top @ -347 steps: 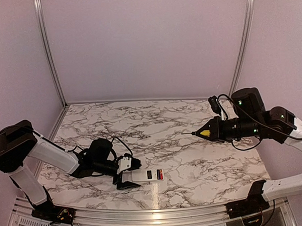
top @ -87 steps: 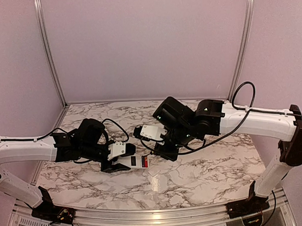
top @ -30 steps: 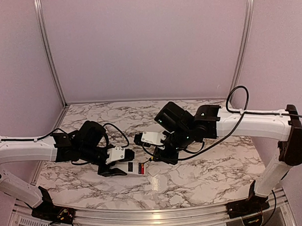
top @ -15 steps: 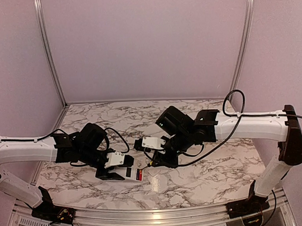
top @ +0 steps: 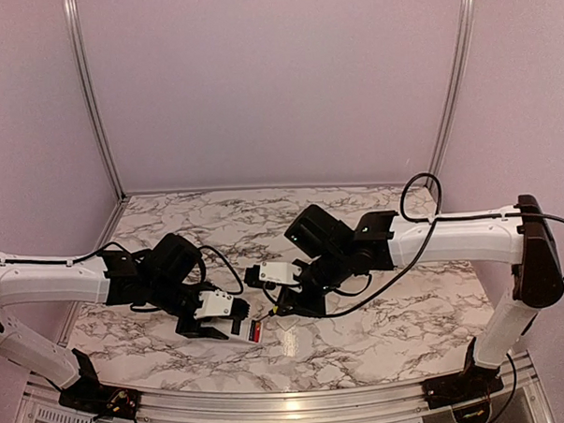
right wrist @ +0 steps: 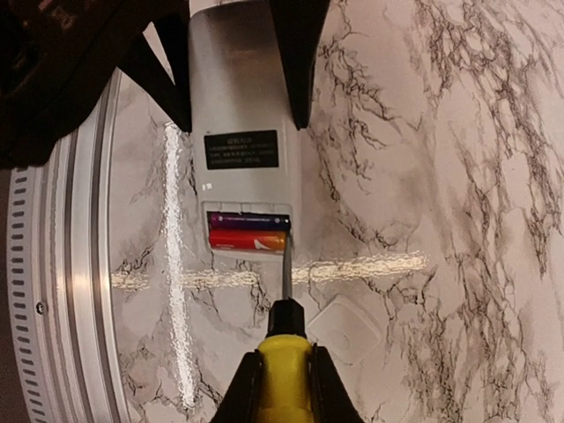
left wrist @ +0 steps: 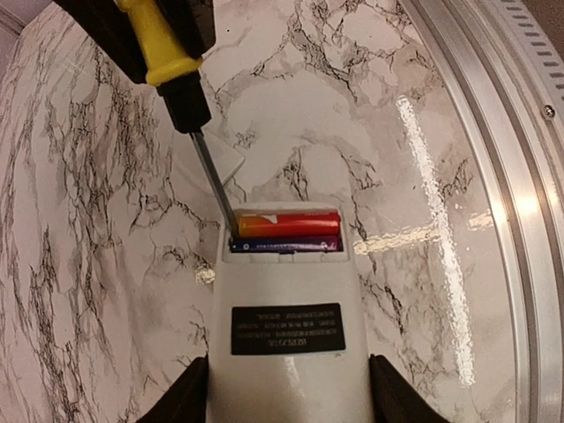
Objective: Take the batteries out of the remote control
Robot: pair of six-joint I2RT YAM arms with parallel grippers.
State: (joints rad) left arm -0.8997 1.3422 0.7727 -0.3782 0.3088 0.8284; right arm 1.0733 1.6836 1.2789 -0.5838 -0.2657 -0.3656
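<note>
The right end effector [right wrist: 285, 388] is clamped tight on the yellow handle of a screwdriver [left wrist: 163, 48]. Its thin shaft slants down, and the tip sits at one end of the open compartment, apparently touching the spot where the two batteries meet the compartment wall. The left end effector [left wrist: 289, 392] is closed on the long sides of the remote control [left wrist: 286, 291], holding it back-up with the open compartment pointing away from its fingers and low over the desk [top: 408, 300].

The red battery [left wrist: 288, 223] lies outermost, with the dark battery [left wrist: 286, 247] tight against it on the label side. Both are still seated. I'd expect them to be light, rigid and smooth, held in only by spring pressure. They are too snug for fingers, so levering under one end looks the sensible way in. Once free they would probably roll or pop out.

The remote is stiff, light plastic that is best gripped along its edges. The small white cover [right wrist: 345, 329] lies flat on the desk just beside the screwdriver shaft.
</note>
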